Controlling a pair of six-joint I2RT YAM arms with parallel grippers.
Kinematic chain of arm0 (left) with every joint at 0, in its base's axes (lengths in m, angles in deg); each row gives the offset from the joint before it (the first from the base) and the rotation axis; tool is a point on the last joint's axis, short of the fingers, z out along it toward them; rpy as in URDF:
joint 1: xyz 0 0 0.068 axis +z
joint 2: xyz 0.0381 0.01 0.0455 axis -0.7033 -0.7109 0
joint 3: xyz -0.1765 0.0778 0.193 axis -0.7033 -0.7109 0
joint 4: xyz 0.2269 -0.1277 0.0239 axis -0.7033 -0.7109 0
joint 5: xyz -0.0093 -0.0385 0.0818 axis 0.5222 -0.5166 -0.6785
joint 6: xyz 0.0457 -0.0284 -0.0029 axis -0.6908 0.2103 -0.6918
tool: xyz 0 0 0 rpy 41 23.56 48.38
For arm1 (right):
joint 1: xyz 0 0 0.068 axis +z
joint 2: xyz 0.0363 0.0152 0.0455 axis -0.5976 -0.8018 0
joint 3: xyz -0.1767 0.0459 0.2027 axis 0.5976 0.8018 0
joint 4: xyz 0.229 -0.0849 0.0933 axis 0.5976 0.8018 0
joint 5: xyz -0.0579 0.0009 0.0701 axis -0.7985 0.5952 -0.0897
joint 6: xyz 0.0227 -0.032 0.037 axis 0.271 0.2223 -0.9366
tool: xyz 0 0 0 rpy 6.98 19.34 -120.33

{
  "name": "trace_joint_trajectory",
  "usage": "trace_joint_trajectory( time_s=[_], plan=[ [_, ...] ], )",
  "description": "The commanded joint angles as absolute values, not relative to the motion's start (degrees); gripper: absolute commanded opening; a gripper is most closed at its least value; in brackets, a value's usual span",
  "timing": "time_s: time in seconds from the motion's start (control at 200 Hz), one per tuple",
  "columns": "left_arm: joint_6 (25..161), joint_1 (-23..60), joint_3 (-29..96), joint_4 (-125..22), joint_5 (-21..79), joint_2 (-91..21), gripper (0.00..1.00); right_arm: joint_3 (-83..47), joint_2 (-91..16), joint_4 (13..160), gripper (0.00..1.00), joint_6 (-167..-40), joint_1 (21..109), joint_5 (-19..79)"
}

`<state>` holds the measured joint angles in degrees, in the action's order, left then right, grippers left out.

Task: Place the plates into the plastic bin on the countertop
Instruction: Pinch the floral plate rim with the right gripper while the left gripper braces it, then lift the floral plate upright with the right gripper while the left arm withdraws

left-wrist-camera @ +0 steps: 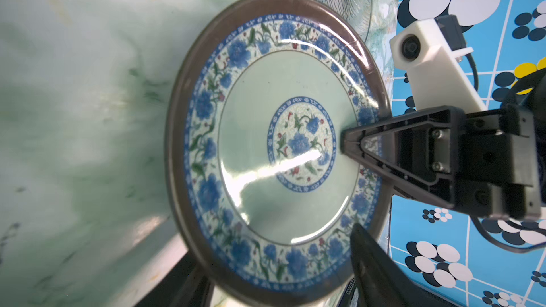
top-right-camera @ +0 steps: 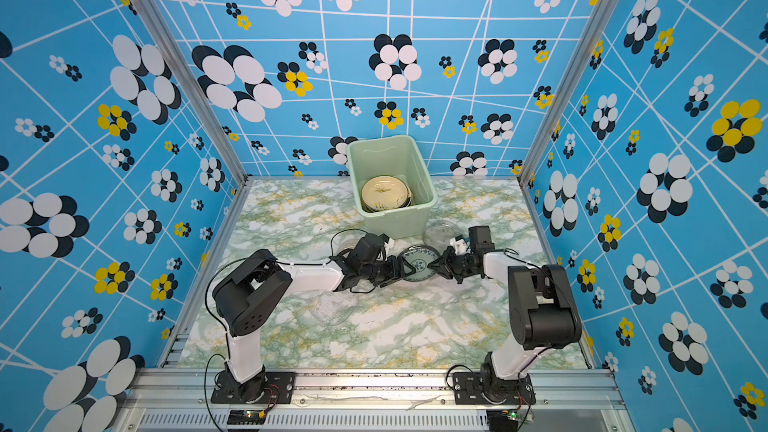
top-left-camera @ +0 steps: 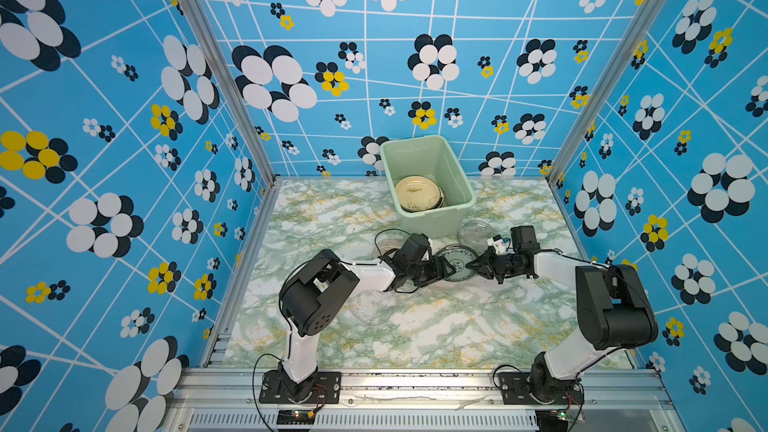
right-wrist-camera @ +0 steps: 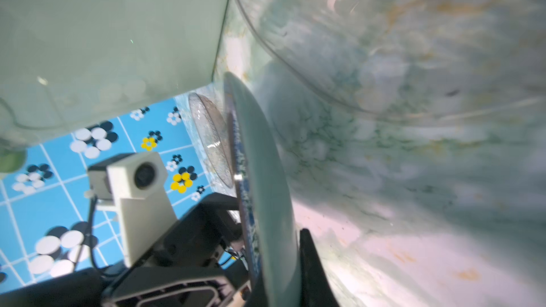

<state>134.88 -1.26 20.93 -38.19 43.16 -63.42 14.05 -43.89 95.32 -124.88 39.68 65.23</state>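
A blue-patterned plate (top-left-camera: 456, 261) (top-right-camera: 417, 261) (left-wrist-camera: 280, 149) is tilted up off the countertop (top-left-camera: 457, 326) in front of the plastic bin (top-left-camera: 469, 197) (top-right-camera: 432, 197). My right gripper (top-left-camera: 471, 264) (top-right-camera: 433, 264) (left-wrist-camera: 344, 143) (right-wrist-camera: 274, 249) is shut on its rim, one finger on each face. My left gripper (top-left-camera: 448, 271) (top-right-camera: 405, 271) (left-wrist-camera: 277, 261) holds the opposite edge with wide jaws, fingers against the rim on both sides. A cream plate (top-left-camera: 415, 193) lies on others in the bin.
A clear glass plate (top-left-camera: 473, 232) (right-wrist-camera: 413, 39) lies right of the bin's front corner. Another clear plate (top-left-camera: 386, 245) sits behind my left wrist, and a ribbed clear one (top-left-camera: 372, 305) under my left forearm. Blue flowered walls close three sides.
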Motion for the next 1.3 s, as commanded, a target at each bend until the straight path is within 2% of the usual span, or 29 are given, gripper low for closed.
trace_joint_trajectory(
  time_s=[0.0, 0.11, 0.305, 0.625, 0.795, 0.885, 1.074, 1.294],
  plan=[
    [133.99, -1.88, 23.0, -37.65, 44.46, -64.4, 0.71, 13.55, -43.2, 94.88, 0.05, -125.14, 40.46, 65.12],
    [133.89, -1.9, 23.15, -37.76, 44.52, -63.61, 0.71, 13.14, -42.11, 96.65, 0.01, -124.93, 40.48, 64.33],
    [134.76, -2.19, 22.4, -38.17, 42.97, -59.37, 0.73, 10.17, -36.58, 108.2, 0.0, -122.46, 40.44, 60.0],
    [126.9, -2.62, 20.19, -46.99, 39.44, -41.47, 0.8, 2.73, -20.87, 128.11, 0.0, -123.59, 40.48, 51.53],
    [118.25, -2.59, 20.39, -56.53, 36.18, -29.03, 0.83, -2.71, -14.63, 134.58, 0.0, -125.18, 40.48, 50.74],
    [113.61, -2.18, 20.75, -62.35, 33.72, -22.18, 0.88, -7.25, -13.23, 137.55, 0.0, -125.75, 40.57, 50.79],
    [109.1, 2.77, 21.13, -71.65, 32.78, -10.79, 1.0, -16.71, -13.06, 139.88, 0.0, -128.07, 41.56, 50.91],
    [107.72, 12.05, 20.4, -77.4, 34.36, -2.36, 0.99, -23.76, -15.14, 137.73, 0.0, -132.52, 46.06, 50.22]
  ],
)
